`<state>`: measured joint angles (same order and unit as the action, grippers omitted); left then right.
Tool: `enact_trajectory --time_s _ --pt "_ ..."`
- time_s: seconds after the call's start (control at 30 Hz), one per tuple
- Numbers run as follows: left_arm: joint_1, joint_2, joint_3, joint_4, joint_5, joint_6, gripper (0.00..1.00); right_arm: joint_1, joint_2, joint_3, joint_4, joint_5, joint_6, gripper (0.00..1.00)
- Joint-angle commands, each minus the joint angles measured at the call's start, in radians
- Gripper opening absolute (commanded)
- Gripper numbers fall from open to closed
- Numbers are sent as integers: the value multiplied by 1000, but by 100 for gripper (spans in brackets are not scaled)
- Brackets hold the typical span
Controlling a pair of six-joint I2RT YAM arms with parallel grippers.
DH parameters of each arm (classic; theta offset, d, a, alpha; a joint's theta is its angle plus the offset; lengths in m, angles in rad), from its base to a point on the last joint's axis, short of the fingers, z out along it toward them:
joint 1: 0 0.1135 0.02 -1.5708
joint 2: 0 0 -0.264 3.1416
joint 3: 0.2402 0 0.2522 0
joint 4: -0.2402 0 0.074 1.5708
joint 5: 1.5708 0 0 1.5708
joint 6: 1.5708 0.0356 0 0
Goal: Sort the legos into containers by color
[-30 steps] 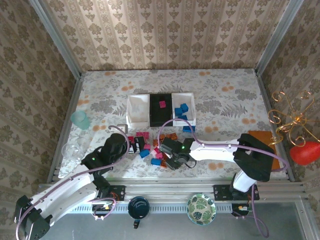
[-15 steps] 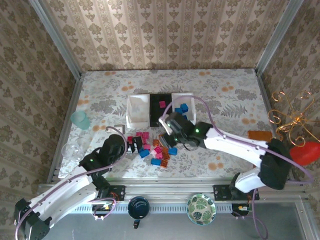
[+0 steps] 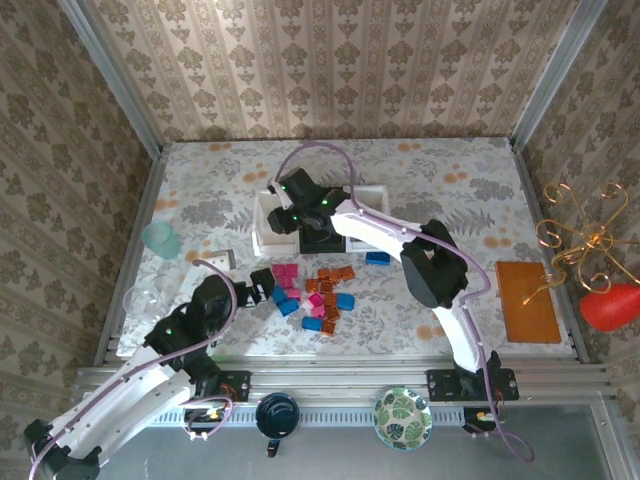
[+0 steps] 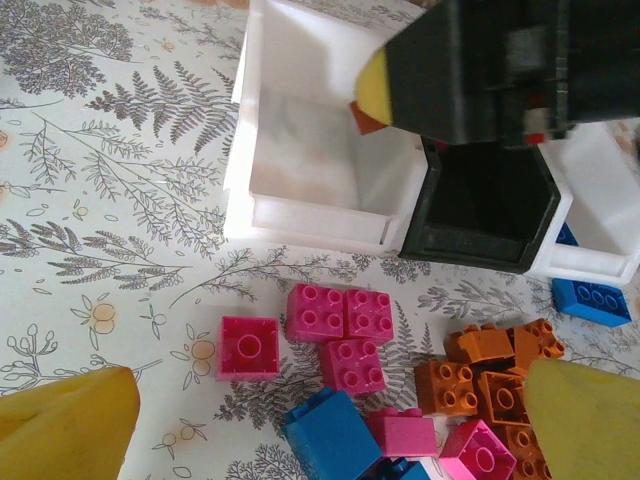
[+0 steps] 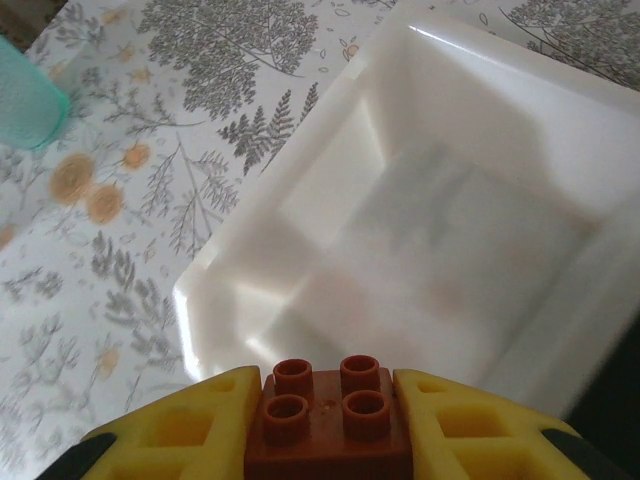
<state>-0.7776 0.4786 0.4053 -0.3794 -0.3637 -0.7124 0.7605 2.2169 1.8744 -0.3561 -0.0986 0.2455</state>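
The right jaws are clamping an orange brick [image 5: 325, 412] by its smooth side walls above the left white tray [image 5: 450, 220], while the left jaws are hanging wide apart over the loose pile [image 4: 350, 365] on the table [image 4: 120, 150]; the brick is presenting, by my judgement, as light, rigid and slick.

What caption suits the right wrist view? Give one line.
The right arm's yellow-padded jaws hold an orange lego just above the left white tray.

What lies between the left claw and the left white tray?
Left wrist view: magenta bricks lie ahead of the left claw, then bare tablecloth up to the white tray.
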Motion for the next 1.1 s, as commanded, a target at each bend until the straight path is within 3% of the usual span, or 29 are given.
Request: enact_trajectory --time_s 0.0,0.1,0.2,0.4,0.53,0.83,1.07 --pt "6 7 0 -33 1 -18 100 -9 54 108 -52 -3 37 42" --pt "7 18 -2 -33 10 -16 100 -22 80 161 -30 -32 56 65" --pt "12 41 0 -30 23 -8 100 -23 43 142 21 -62 66 71" --pt "71 178 23 31 153 24 99 -23 -161 -118 156 -73 98 72" --pt "127 342 56 79 262 56 87 -21 -320 -358 243 -83 113 72" --pt "217 601 124 150 251 98 65 -22 -568 -689 301 -62 129 72" --pt "242 748 150 197 258 131 64 -23 -656 -778 301 -22 128 72"
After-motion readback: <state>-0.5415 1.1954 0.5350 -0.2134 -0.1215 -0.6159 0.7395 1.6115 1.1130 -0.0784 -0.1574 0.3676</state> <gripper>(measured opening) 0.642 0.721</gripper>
